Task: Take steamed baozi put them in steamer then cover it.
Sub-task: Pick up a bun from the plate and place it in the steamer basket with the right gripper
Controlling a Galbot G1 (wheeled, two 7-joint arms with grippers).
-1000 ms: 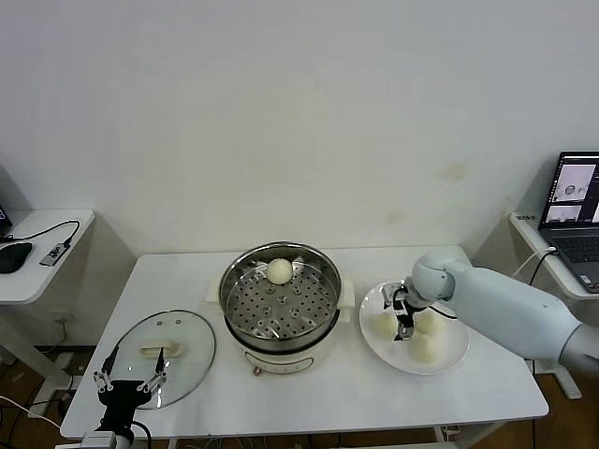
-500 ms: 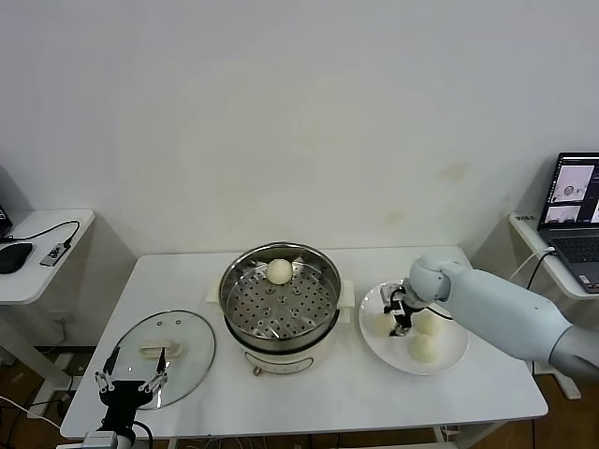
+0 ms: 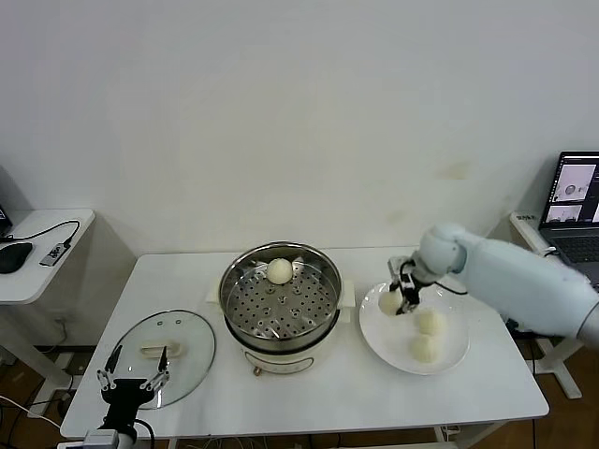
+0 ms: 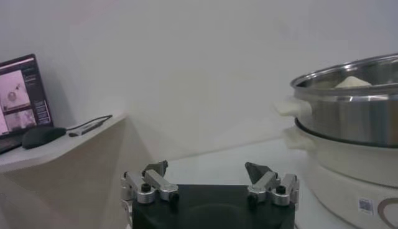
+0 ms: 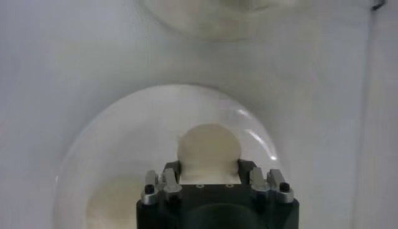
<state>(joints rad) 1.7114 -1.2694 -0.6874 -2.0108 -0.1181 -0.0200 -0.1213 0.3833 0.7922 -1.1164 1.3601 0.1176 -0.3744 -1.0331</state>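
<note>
Right gripper [image 3: 401, 301], jaws clamped on a baozi [image 3: 389, 302], has risen off the plate [image 3: 447, 360]; left gripper [image 3: 131, 382] stays wide open.

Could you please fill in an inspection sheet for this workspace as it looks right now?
Surface: white table, nothing spilled seen.
Job's things: steamer at centre, uncovered, one baozi in the steamer on its tray; two baozi on the plate; a held baozi above the white plate.
Clutter: glass lid lying flat left of the steamer.
Grippers: right pincer shut on the held baozi, over the plate's near-steamer edge; left pincer open, parked at the front left by the lid.
Cables: one on the left side table.
Surroundings: laptop on the right, plain wall behind.
</note>
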